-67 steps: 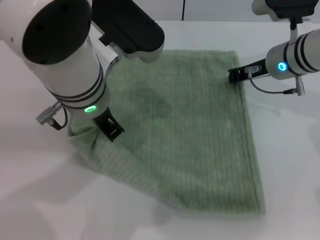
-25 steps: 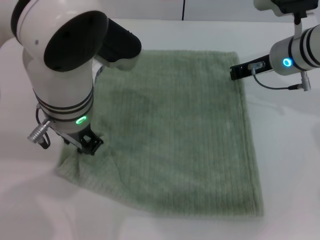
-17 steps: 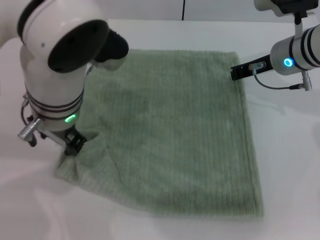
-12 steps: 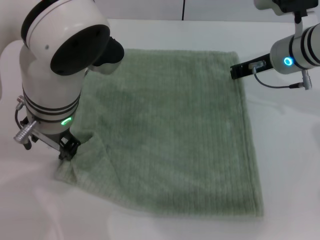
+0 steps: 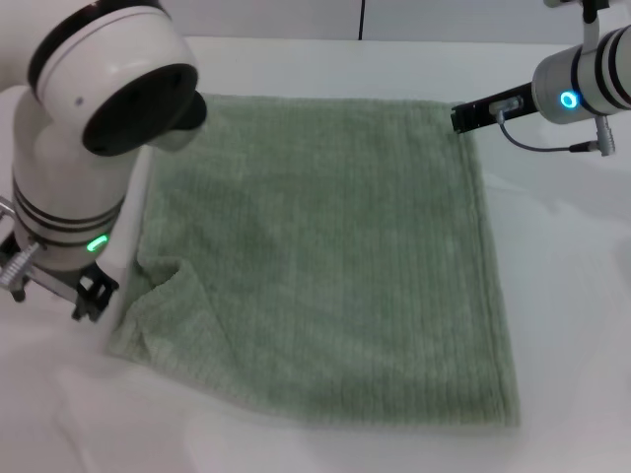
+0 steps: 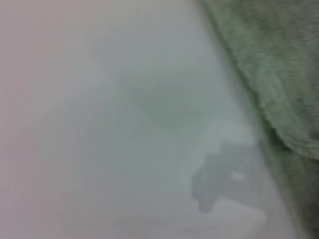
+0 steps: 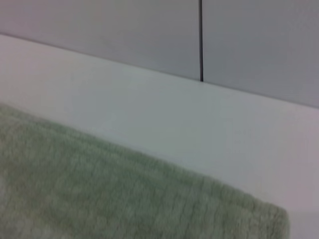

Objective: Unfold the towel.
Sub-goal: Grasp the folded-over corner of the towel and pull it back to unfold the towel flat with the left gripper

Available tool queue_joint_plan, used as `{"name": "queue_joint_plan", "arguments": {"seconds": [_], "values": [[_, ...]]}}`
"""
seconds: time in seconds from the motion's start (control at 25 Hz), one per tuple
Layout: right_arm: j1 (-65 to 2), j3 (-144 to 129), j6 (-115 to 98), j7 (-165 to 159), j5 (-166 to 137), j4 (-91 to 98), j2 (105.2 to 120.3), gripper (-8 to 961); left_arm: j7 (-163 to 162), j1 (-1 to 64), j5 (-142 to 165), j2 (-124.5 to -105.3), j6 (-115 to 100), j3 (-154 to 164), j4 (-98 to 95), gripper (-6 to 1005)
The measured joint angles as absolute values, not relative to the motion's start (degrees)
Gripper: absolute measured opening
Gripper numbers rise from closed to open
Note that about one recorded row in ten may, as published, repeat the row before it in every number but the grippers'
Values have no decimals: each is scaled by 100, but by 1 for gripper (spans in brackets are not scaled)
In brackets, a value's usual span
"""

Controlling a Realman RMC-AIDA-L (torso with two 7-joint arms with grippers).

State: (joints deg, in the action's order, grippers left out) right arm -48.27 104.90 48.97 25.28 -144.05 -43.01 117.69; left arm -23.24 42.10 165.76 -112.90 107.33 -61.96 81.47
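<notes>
Your white tabletop (image 5: pixel 572 325) is carrying the big pale sage-green ribbed terry towel (image 5: pixel 335 256), which is lying nearly flat with its near-left corner bunching up. Your left gripper (image 5: pixel 87 296) is sitting just off that corner; its jaws are part open. Your right gripper (image 5: pixel 461 116) is touching the far-right corner; can't tell its jaws.
</notes>
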Motion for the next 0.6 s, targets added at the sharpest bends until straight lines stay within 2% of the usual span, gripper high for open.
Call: {"name": "queue_joint_plan", "arguments": {"seconds": [0.04,0.12,0.24,0.36,0.52,0.6], "values": [[-4827,10494,4882,2528,-14405,-4306,11769,-1,-2480,4225,16577,-11188,10735,-6132,8249,635],[-4850,10508,4865,2529,-14415,-4312,11768,-1,-2581,4281,16578,-11108,10756,-6113,8391,636],[-4884,10515,4877,2531,-14433,-4337,11768,-1,-2583,4459,16579,-11091,10736,-6185,8675,636],[-4888,10499,4900,2532,-14436,-4376,11768,-1,-2421,4628,16574,-11299,10522,-6210,8697,636],[-4858,10501,4905,2531,-14439,-4385,11768,-1,-2106,4783,16573,-11683,10297,-6243,8269,636],[-4844,10509,4905,2532,-14441,-4386,11768,-1,-2013,4824,16571,-11778,10261,-6237,8067,636]]}}
